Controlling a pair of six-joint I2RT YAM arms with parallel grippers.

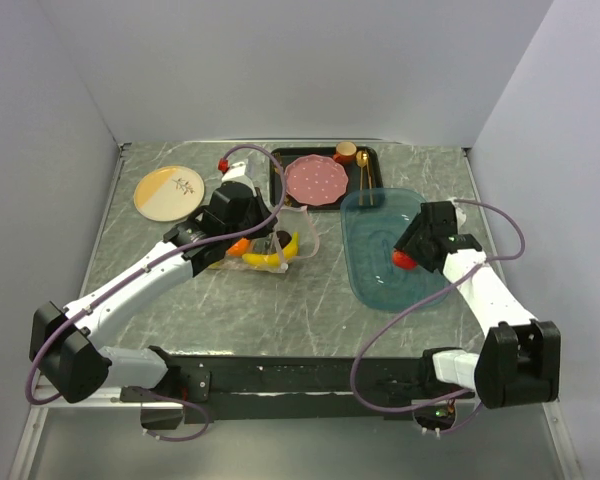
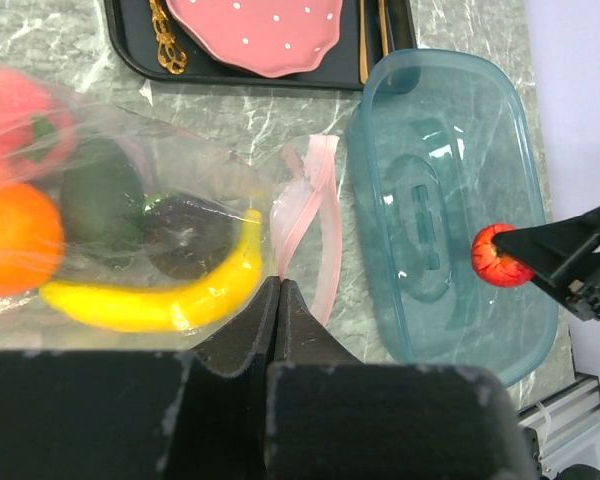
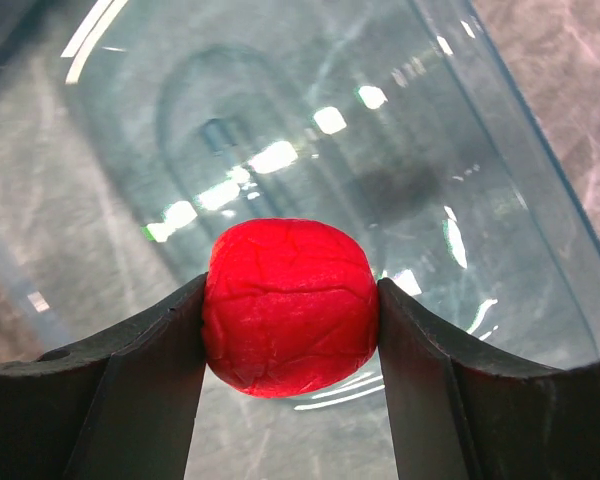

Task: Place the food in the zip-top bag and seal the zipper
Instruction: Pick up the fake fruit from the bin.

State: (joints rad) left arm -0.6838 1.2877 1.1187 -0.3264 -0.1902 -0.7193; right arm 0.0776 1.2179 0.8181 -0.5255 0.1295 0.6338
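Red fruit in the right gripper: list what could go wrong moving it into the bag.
1. The round red fruit is pinched only at its sides by the right gripper over the blue tray; it may slip out.
2. The bag's mouth looks wide open by the pink zipper, held at one spot by the left gripper; the fruit may snag there.

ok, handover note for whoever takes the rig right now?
Left gripper: shut, pinching the zip-top bag at its mouth, beside the zipper.
Right gripper: shut on a red fruit, over the blue tray.
Done: banana, orange and dark pieces are in the bag.
Left: put the red fruit in the bag, then seal the zipper, which looks open.
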